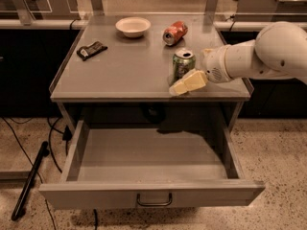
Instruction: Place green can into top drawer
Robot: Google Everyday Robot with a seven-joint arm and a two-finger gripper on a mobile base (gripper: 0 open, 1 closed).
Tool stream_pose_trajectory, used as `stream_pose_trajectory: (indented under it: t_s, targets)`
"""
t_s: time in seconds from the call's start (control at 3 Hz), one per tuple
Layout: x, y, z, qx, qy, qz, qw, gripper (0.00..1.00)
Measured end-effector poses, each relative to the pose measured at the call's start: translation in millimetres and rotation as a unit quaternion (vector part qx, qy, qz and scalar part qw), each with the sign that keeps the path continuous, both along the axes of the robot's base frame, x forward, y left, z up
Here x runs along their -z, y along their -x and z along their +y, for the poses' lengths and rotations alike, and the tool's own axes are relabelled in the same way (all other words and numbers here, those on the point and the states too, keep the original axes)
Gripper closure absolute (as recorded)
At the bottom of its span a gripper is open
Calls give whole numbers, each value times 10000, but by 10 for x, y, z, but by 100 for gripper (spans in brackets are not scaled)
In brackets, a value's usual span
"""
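The green can (183, 64) stands upright near the front right edge of the grey tabletop (129, 66). My gripper (179, 75) reaches in from the right and is open around the can. One cream finger (188, 83) lies across the can's front lower side, and the other is hidden behind the can. The top drawer (151, 194) is pulled fully out below the tabletop. Nothing lies inside it, and its dark pull handle (154, 200) faces the camera.
An orange-red can (174, 32) lies on its side at the back of the tabletop. A white bowl (133, 26) is at the back centre and a small dark object (91, 50) at the left. Cables and a dark bar (29, 180) lie on the floor at left.
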State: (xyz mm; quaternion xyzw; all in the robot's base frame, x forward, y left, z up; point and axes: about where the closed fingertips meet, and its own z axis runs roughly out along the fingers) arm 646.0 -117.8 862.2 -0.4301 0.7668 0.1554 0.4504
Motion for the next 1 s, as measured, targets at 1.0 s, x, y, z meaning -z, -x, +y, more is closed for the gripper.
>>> stream_pose_trajectory:
  t_s: [1.0]
  targets:
    - [-15, -59, 309, -297, -203, -60, 9993, 21]
